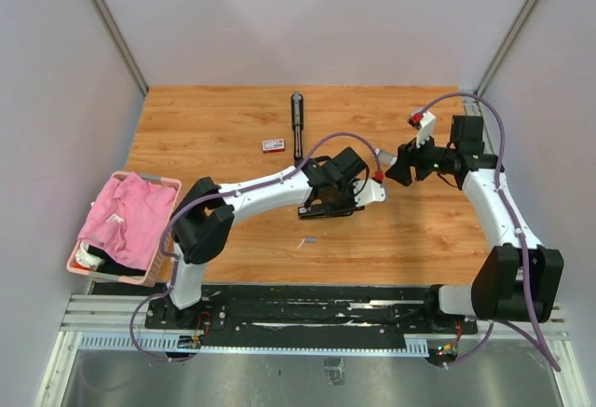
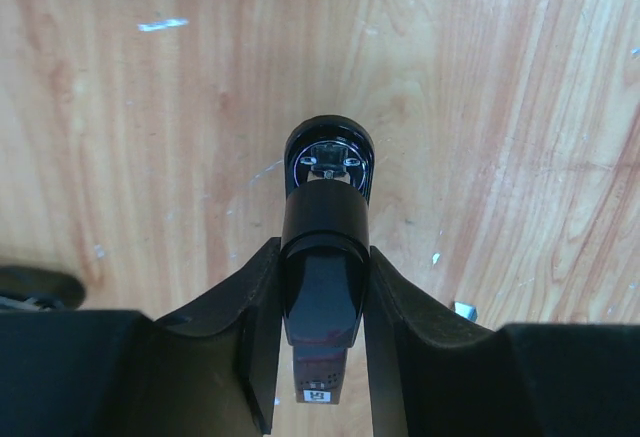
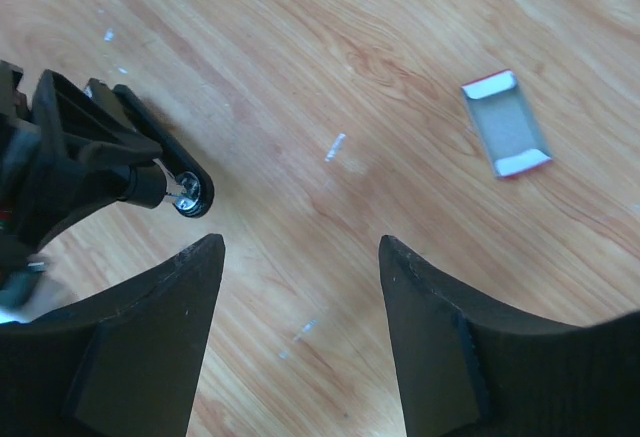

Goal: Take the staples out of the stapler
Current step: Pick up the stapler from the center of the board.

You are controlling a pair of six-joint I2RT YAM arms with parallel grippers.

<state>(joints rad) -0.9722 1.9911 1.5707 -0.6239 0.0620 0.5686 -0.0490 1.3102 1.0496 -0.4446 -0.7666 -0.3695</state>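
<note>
My left gripper (image 1: 332,195) is shut on a black stapler (image 1: 321,210) at the table's middle. In the left wrist view its fingers (image 2: 262,287) clamp the stapler's body (image 2: 322,277) from both sides, and the stapler's round end (image 2: 329,157) points away from the camera. A short silvery staple strip (image 1: 308,239) lies on the wood just in front of the stapler. My right gripper (image 1: 399,169) is open and empty to the right of the stapler. In its wrist view the open gripper (image 3: 300,249) is over bare wood.
A small red-and-white box (image 1: 273,145) lies behind the stapler, and in the right wrist view (image 3: 507,122) another one shows open. A long black bar (image 1: 297,128) lies at the back centre. A pink basket (image 1: 170,184) of cloth stands at the left edge.
</note>
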